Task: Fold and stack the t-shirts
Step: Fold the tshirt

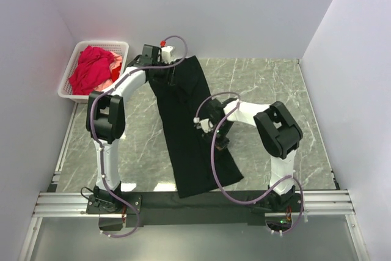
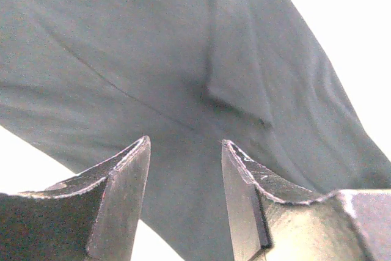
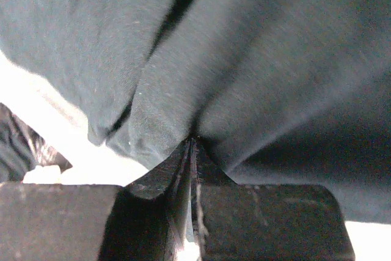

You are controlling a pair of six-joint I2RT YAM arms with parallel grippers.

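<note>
**Item 1. Black t-shirt (image 1: 190, 123).** Plain dark cloth, laid out as a long slanted band on the desk (image 1: 269, 90). It runs from the left pincer at its far end, past the right pincer at its near right edge, down to the front edge of the desk. The cloth lies mostly flat. One soft fold and a seam line show just beyond the left pincer's tips.

**Item 2. Left pincer (image 2: 185, 145).** The jaws stand partly apart, with a clear gap between the two fingers (image 2: 122, 187). Nothing is held. The black t-shirt fills the view beyond and beneath the tips. Whether the tips touch the cloth cannot be told.

**Item 3. Right pincer (image 3: 192, 142).** The jaws are pressed together on a pinch of the black t-shirt. The cloth gathers into creases that meet at the tips, and more folds hang beyond them. A pale strip of desk shows to the left of the fingers.

**Item 4. Red t-shirts (image 1: 90, 68).** A crumpled crimson heap, well apart from both pincers, out to the left of the left pincer.

**Item 5. Pink t-shirt (image 1: 112, 78).** A salmon edge showing beneath the red heap, on the side nearer the left pincer.

**Item 6. Basket (image 1: 101, 44).** White plastic lattice, holding items 4 and 5. It stands at the far left corner, just beyond the left arm.
</note>
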